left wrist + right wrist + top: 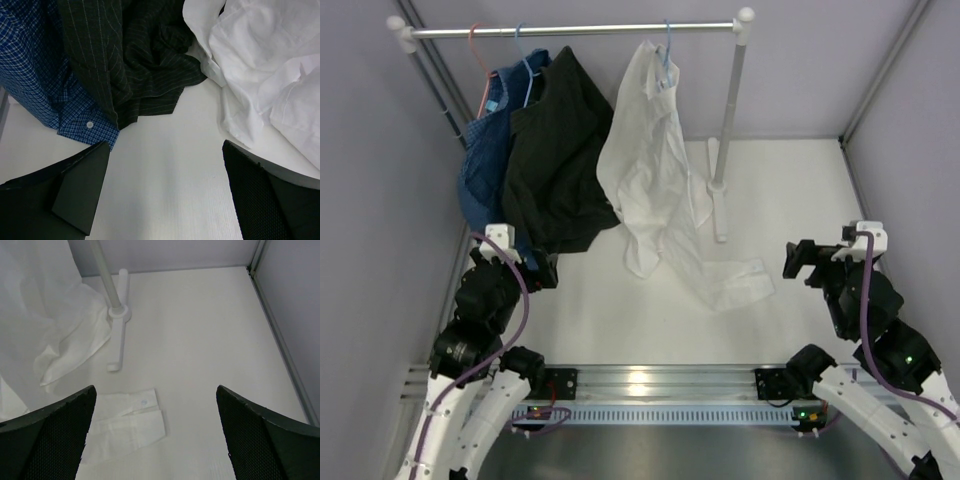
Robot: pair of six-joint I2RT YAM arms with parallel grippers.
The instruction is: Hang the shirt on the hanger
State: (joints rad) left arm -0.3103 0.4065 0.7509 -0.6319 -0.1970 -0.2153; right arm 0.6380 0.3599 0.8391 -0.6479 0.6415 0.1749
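Observation:
The white shirt [645,160] hangs bunched from the light-blue hanger [666,60], whose hook is on the rail. One sleeve trails onto the table, its cuff [130,420] lying flat. Low at the left, my left gripper [538,270] stands open by the dark garment's hem. In the left wrist view its jaws [165,150] are wide apart over bare table, with the shirt [270,75] to the upper right. At the right my right gripper [800,262] is open and apart from the shirt. Its jaws [155,390] frame the cuff and bare table, with nothing between them.
A black striped garment [560,150] and a blue checked one [485,150] hang at the rail's left, beside a pink hanger [480,60]. The rail [580,30] rests on a white post [730,110] with a foot [120,325] on the table. Grey walls close in both sides.

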